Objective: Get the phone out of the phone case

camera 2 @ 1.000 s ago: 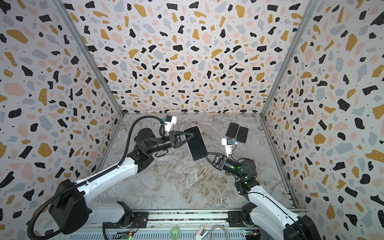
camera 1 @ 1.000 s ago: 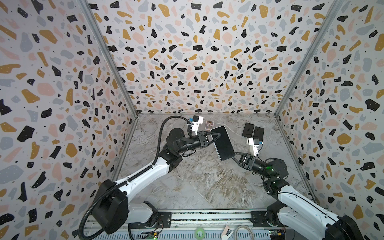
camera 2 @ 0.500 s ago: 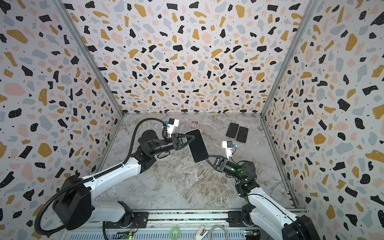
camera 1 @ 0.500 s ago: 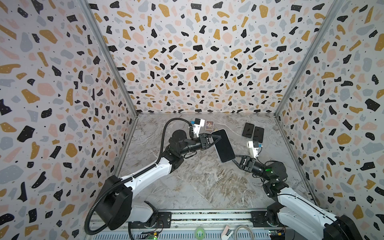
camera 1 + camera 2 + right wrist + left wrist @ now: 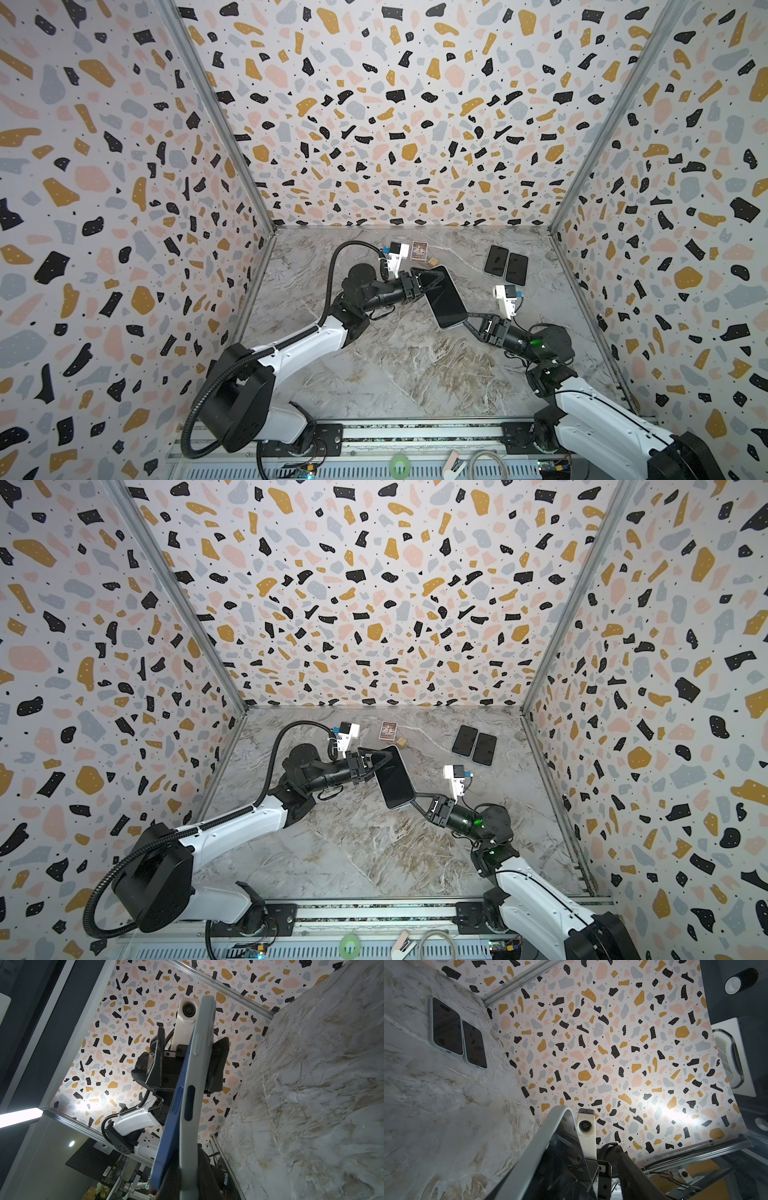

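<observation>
Left jaws have sprung wide, straddling the far end of the dark blue slab phone [image 5: 172,1126] unclamped, while the right jaws pinch narrow on the near corner of its pale grey soft phone case [image 5: 190,1147], keeping both tilted above the marbled grey desk [image 5: 395,365]. Its edge already stands clear of the case there, so a fresh bite on the phone alone seems intended. Two dark spare phones [image 5: 496,261] lie well beyond the right jaws, a small printed card box [image 5: 419,251] and a wooden cube [image 5: 433,262] just beyond the left jaws, none blocking.
</observation>
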